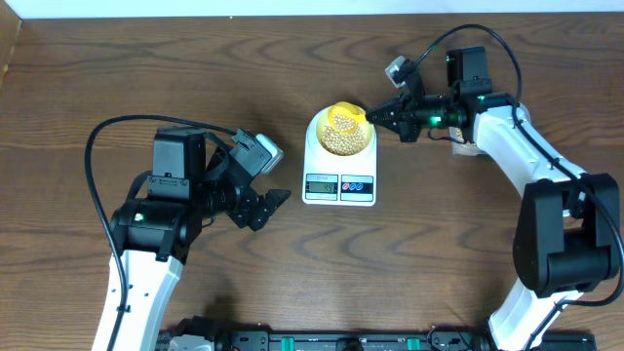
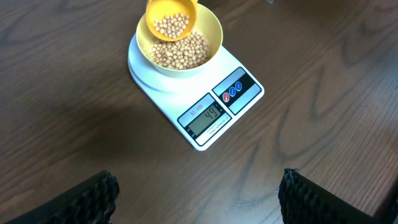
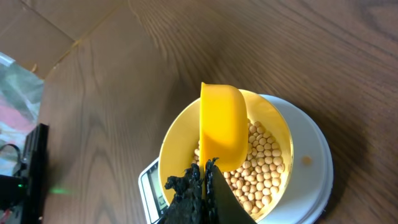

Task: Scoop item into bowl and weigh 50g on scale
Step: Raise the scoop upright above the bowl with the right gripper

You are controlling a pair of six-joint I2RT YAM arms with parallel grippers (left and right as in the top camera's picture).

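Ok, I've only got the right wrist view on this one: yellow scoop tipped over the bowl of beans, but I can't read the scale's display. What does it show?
Observer: In the left wrist view, the display on the scale looks like 49.
Operator: Any beans in the scoop? I see only its underside.
Observer: Yes, the scoop has beans in it, above the bowl.
Operator: Where's the left tool?
Observer: Overhead, the left tool is open and empty, over bare table to the left of the scale.
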